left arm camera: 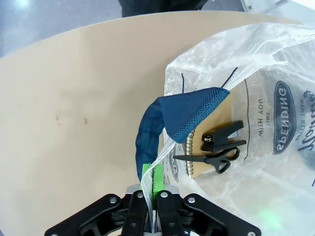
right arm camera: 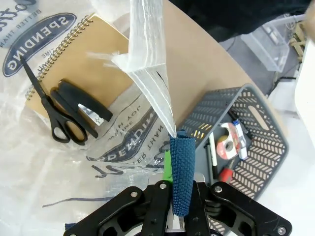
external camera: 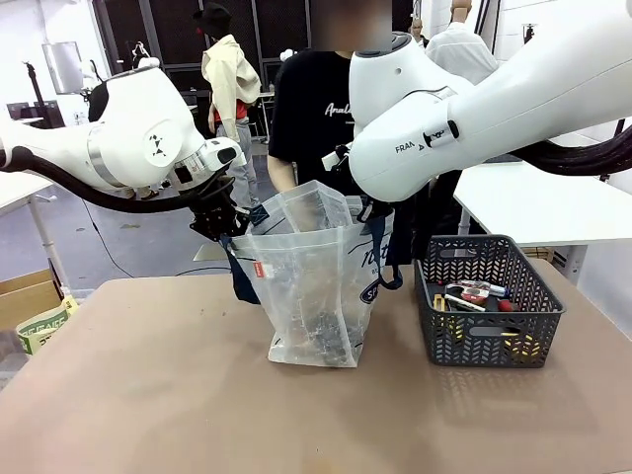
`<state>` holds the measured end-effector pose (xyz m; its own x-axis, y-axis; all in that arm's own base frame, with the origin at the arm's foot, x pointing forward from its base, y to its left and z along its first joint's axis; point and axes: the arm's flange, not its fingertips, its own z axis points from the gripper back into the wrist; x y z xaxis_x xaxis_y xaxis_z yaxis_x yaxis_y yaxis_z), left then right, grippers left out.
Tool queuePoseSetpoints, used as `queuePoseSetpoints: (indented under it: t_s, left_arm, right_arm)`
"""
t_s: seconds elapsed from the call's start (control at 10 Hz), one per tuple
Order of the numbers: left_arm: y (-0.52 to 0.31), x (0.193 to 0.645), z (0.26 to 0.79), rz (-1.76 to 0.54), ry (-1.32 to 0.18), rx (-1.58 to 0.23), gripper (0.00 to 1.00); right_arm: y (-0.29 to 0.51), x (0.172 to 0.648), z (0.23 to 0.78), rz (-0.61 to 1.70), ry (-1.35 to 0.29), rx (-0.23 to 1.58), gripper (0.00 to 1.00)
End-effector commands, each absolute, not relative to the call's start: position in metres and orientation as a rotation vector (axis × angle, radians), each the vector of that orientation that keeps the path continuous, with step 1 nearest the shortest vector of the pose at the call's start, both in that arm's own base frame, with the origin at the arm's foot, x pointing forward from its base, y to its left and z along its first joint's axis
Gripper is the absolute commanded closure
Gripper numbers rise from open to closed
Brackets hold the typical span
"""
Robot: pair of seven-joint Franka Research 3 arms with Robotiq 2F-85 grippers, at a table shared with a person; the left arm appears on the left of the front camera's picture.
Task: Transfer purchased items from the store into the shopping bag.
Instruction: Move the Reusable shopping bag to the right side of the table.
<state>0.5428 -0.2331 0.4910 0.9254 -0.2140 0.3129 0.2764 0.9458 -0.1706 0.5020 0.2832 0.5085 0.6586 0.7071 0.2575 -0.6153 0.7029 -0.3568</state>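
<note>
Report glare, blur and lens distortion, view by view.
Front view: even light, sharp; soft shadows under the shopping bag and basket. Left wrist view: wide-angle lens bends the table edge; plastic washes out white at top right. Right wrist view: sheen on the plastic, yet the scissors inside read sharp.

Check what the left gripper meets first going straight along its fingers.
The shopping bag itself: the left gripper is shut on its rim, with the navy handle folded directly ahead. Past that, probably the spiral notebook at the bag's bottom; depth is unclear.
</note>
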Motion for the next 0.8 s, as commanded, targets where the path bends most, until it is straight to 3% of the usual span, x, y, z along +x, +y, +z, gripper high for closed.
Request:
queuePoseSetpoints:
  t_s: [0.0, 0.7]
  left_arm:
    - [-0.2304, 0.5437, 0.4924, -0.249, -0.299, -0.214, 1.00]
    - [-0.2304, 0.5437, 0.4924, -0.249, -0.299, -0.214, 1.00]
  right_arm:
    - [0.2813, 0.5028, 0.5091, 0.754, -0.396, -0.250, 1.00]
    - [0.2813, 0.5028, 0.5091, 0.754, -0.396, -0.250, 1.00]
